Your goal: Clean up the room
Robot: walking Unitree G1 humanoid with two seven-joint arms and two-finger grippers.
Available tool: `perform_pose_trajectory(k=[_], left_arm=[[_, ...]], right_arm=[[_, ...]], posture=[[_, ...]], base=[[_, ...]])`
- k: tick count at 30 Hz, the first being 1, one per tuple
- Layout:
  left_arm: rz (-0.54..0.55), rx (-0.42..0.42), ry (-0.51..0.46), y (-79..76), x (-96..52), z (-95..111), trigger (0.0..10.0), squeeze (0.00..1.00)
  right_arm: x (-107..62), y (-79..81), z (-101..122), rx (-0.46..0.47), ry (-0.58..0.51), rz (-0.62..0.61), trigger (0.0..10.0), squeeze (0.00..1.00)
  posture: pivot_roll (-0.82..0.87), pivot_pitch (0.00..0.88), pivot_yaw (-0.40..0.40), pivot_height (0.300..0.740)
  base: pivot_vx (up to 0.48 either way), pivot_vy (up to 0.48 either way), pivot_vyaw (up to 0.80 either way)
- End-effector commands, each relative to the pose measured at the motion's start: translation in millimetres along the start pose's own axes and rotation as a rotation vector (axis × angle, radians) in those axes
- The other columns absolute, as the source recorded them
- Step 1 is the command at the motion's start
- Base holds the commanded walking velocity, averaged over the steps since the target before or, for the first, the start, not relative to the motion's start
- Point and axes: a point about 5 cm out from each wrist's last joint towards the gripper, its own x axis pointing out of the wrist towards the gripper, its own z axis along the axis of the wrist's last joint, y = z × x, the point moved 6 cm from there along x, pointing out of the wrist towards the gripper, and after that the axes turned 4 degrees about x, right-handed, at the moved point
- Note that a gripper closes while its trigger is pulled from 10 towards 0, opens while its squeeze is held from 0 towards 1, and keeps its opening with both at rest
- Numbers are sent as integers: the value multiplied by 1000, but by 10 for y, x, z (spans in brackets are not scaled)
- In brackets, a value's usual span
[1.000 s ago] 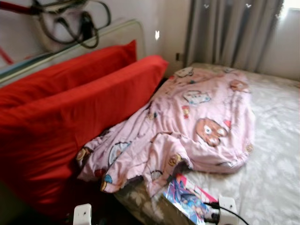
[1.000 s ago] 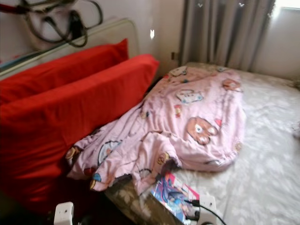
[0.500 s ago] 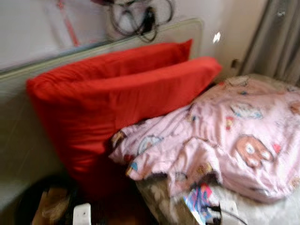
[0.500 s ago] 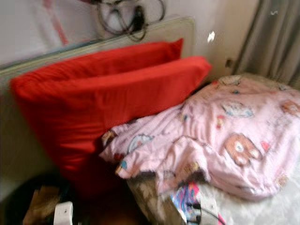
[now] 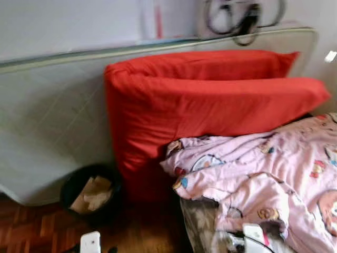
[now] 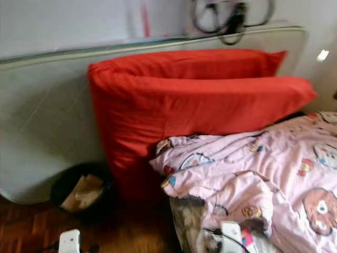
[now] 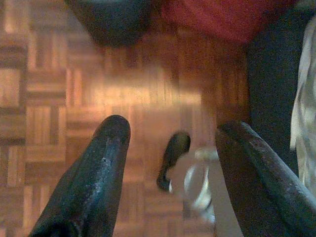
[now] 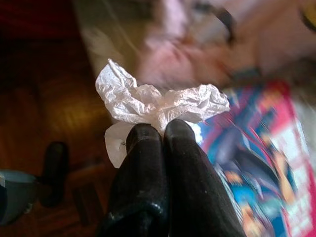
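Observation:
My right gripper [image 8: 158, 133] is shut on a crumpled white tissue [image 8: 158, 101], held above the bed's edge over a colourful magazine [image 8: 261, 182]. My left gripper [image 7: 170, 131] is open with nothing between its fingers, hanging over the parquet floor [image 7: 64, 89]. A black waste bin [image 5: 89, 191] with crumpled paper inside stands on the floor at the lower left, against a pale leaning mattress [image 5: 47, 116]. A rumpled pink cartoon blanket [image 5: 274, 174] lies on the bed at the right.
One big folded red cushion leans on the mattress beside the bin. A white handbag with black straps is above the mattress. White wrist blocks [image 5: 90, 242] of both arms show at the bottom edge. Wooden floor lies between me and the bin.
The whole view has swung left: the bed and blanket slid to the right, and the bin, the leaning mattress and the floor have come into view.

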Motion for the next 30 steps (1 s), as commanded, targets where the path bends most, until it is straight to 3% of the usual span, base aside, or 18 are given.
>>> perform_pose_trajectory(k=[1,13,30], left_arm=[[5,-11,19,0,-16,-68,10000,0],[-3,-9,41,-27,-29,-136,10000,0],[6,-24,47,-13,-27,-139,10000,0]], right_arm=[[-23,-103,-92,1,27,-24,10000,0],[-32,-118,-141,42,36,-33,10000,0],[-18,-63,-86,50,22,-17,10000,0]], posture=[[133,0,-14,740],[127,0,-7,740],[134,0,-13,740]], base=[[0,0,800],[0,0,59],[0,306,0]])
